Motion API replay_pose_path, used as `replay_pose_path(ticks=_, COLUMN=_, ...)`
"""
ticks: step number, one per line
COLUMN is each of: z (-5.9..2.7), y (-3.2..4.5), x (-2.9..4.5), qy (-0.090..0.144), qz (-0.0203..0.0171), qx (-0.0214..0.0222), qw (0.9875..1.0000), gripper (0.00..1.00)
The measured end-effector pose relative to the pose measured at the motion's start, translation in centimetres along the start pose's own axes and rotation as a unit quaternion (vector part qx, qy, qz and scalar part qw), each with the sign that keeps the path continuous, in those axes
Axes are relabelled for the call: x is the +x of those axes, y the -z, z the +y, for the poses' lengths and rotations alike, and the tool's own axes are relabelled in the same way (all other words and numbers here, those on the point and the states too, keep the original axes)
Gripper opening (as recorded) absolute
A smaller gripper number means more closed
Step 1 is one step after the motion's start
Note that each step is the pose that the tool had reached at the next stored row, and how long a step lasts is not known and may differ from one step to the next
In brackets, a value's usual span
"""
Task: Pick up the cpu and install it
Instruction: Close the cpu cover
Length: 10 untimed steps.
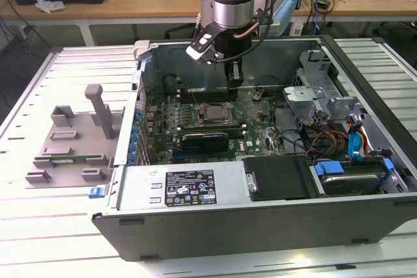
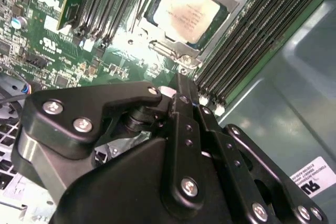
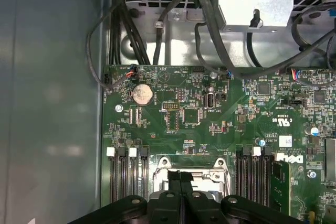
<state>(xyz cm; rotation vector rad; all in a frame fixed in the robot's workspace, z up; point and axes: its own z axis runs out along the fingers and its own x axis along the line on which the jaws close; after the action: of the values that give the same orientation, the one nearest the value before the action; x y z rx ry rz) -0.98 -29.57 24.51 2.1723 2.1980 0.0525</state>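
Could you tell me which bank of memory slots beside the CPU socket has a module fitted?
The bank away from the case wall: a green module stands in it; the wall-side bank is empty.

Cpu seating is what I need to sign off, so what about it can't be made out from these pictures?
- Exterior view: the cpu is too small to judge whether it lies flat.
- First wrist view: the pincer covers the middle of the socket frame, hiding the chip there.
- Second wrist view: the metal bracket overlaps the cpu's edges, so the contact underneath is hidden.
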Motion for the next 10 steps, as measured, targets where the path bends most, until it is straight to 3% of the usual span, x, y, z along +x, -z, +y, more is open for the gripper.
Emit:
replay_pose_path(ticks=3, z=0.00, y=-0.01, x=0.00, qy=0.000, qz=0.0000, qx=0.0007, qw=1.0000, gripper=0.11)
replay_pose_path(ticks=4, z=0.00, y=-0.05, x=0.01, qy=0.000, qz=0.0003, qx=0.0079, qw=1.0000, gripper=0.11)
replay_pose_path(ticks=6, z=0.01, y=-0.13, x=-0.04, qy=0.000, qz=0.0002, qx=0.0283, qw=0.9996, gripper=0.11)
replay_pose_path(ticks=10, z=-0.03, y=-0.15, x=-0.38, qy=0.000, qz=-0.0012, qx=0.0284, qw=0.9996, gripper=0.11)
